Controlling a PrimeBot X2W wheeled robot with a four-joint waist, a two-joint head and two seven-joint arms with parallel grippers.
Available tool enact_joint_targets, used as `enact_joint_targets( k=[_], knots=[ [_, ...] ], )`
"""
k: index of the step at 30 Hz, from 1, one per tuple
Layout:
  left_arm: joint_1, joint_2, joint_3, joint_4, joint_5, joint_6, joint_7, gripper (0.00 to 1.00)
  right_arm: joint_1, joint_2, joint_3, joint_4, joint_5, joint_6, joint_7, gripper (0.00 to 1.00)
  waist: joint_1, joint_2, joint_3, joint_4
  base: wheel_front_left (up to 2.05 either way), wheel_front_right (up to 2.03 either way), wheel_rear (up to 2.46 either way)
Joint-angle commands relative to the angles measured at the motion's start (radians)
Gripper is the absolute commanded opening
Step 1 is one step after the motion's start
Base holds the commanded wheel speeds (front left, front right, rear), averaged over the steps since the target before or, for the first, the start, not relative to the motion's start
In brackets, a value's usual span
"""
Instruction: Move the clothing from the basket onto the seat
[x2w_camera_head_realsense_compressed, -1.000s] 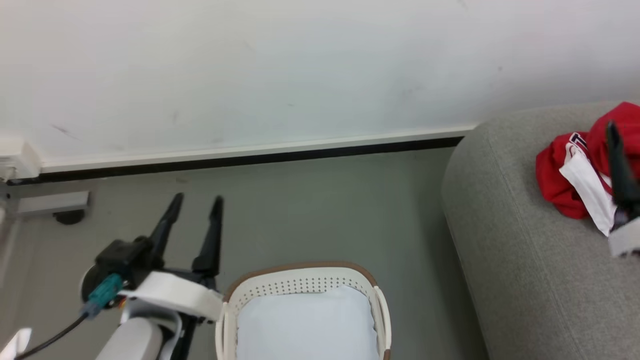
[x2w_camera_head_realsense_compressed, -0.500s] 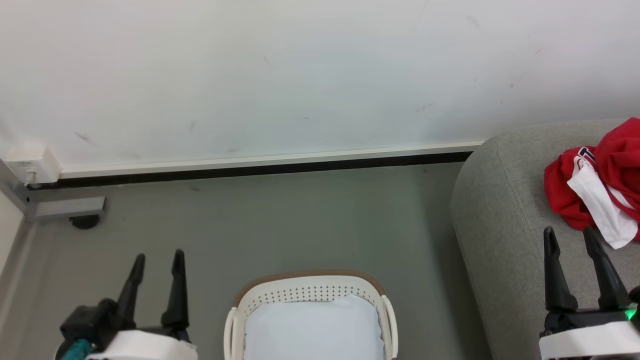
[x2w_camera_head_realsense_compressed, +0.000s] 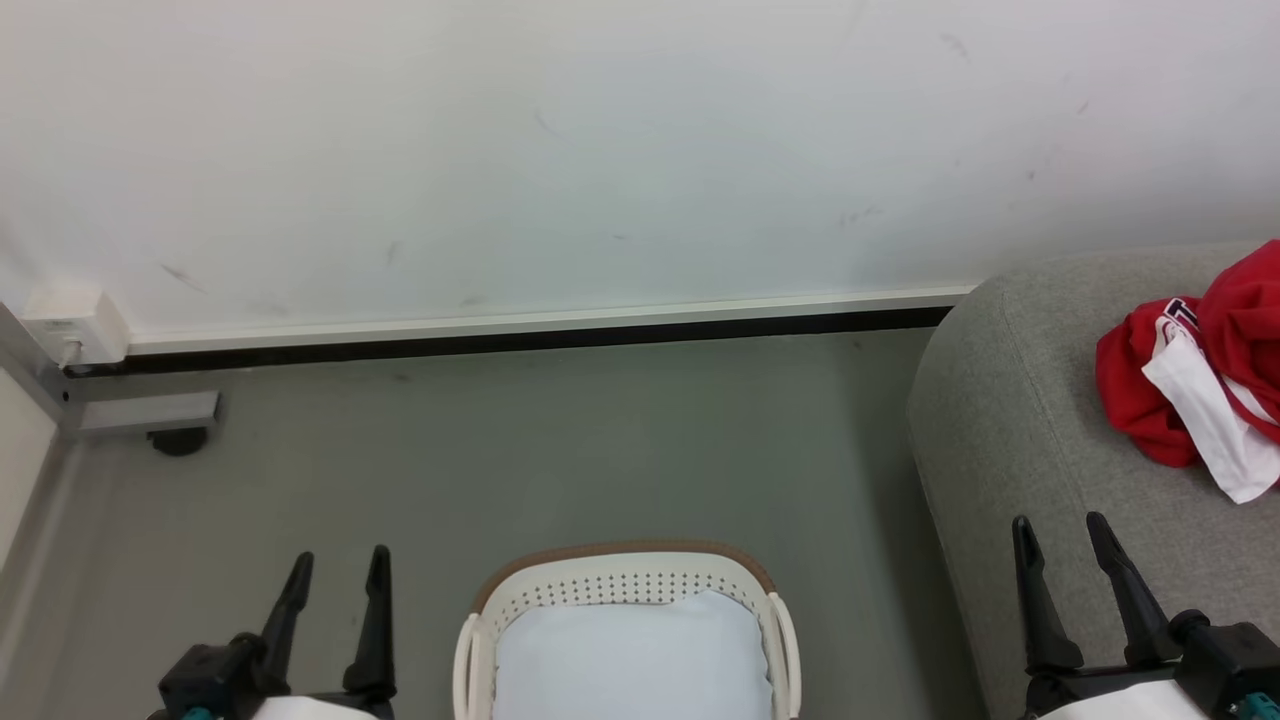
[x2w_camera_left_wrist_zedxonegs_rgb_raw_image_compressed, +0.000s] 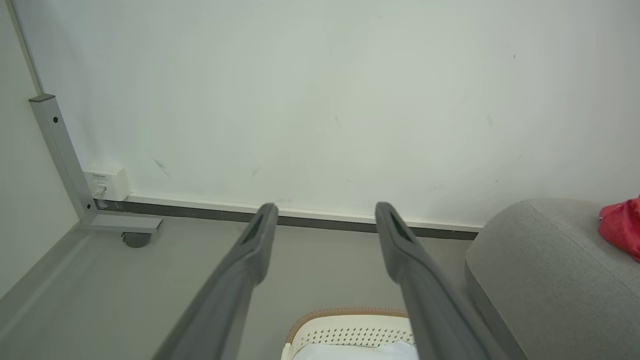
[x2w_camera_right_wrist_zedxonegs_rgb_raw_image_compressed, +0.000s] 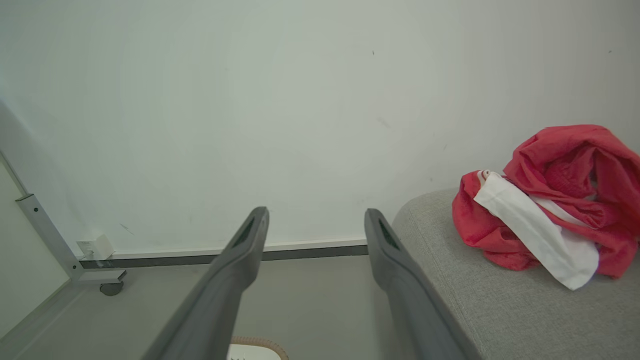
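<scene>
left pincer (x2w_camera_head_realsense_compressed: 339, 570) agape, right pincer (x2w_camera_head_realsense_compressed: 1060, 535) agape

Lit bright, soft & even, w/ a faint greenish cast on the wall (x2w_camera_head_realsense_compressed: 600, 150) and just a soft dark band of shadow on the floor (x2w_camera_head_realsense_compressed: 600, 450) along the left side of the seat (x2w_camera_head_realsense_compressed: 1010, 400). Sharp in head view; softer & paler in both wrist views, w/ red of the clothing (x2w_camera_right_wrist_zedxonegs_rgb_raw_image_compressed: 550, 200) washed toward pink. Fingers (x2w_camera_left_wrist_zedxonegs_rgb_raw_image_compressed: 250, 265) of left gripper (x2w_camera_left_wrist_zedxonegs_rgb_raw_image_compressed: 326, 206) blurred & out of focus at near bottom edge, metal post (x2w_camera_left_wrist_zedxonegs_rgb_raw_image_compressed: 60, 150) at far left tilted by wide-angle distortion.
</scene>
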Motion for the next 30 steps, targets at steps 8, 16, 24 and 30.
enact_joint_targets(
  k=[8,16,24,30],
  knots=[
    [-0.010,-0.015,0.025,0.005,0.036,-0.021,0.000,1.00,-0.017,-0.002,0.019,0.024,0.004,-0.002,-0.003,1.00,0.0001,0.0000,-0.009,0.004,0.00,0.00,0.00],
    [-0.009,-0.019,0.026,0.008,0.050,-0.027,0.000,1.00,-0.019,-0.002,0.035,0.040,0.013,-0.002,-0.003,1.00,0.0001,0.0000,-0.012,0.000,0.00,0.00,0.00],
    [-0.011,-0.020,0.022,0.013,0.050,-0.030,0.000,1.00,-0.021,-0.001,0.042,0.043,0.018,-0.002,-0.003,1.00,0.0001,0.0000,-0.016,0.000,0.00,0.00,0.00],
    [0.009,-0.029,0.019,0.050,0.012,-0.027,0.009,0.00,0.013,0.010,0.044,0.072,0.023,0.000,0.010,0.00,0.0002,0.0000,-0.017,0.001,0.00,0.00,0.00]
  ],
)
